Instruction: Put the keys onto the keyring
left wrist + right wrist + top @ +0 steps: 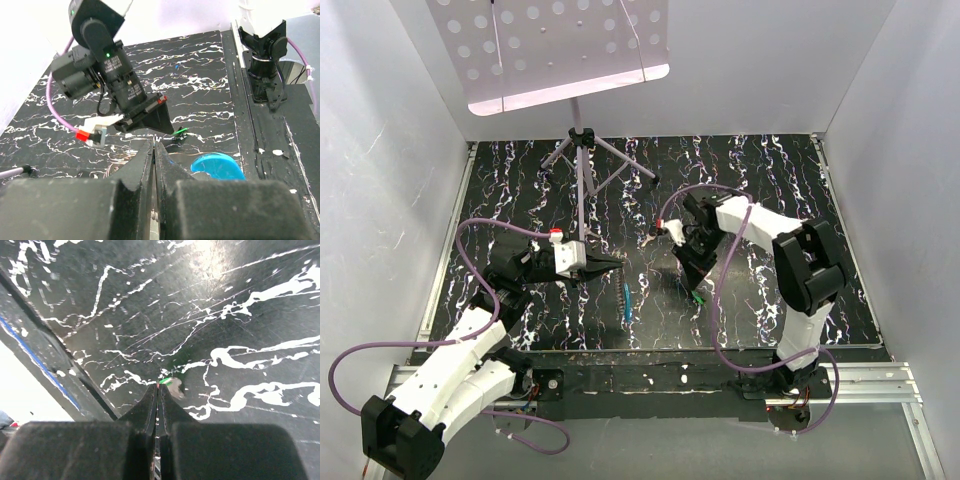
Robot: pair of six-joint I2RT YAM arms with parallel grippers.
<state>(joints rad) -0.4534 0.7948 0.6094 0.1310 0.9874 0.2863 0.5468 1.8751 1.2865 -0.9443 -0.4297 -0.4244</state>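
lower centre: my right gripper [158, 386], fingers pressed together, tips at the green key [168, 381]; my left gripper [154, 148] likewise closed.

Tiny green-headed key [698, 297] low on the table [770, 200], apparently pinched by the right tool [158, 386]; blue-tagged keyring [628, 298] hangs from the left tool

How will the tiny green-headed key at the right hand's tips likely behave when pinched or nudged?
The green-headed key looks tiny beside the right hand, so probably very light and apt to skid on the mat. It seems to lie flat, so rolling looks unlikely. With so little to grip, it may twist out of a pinch.
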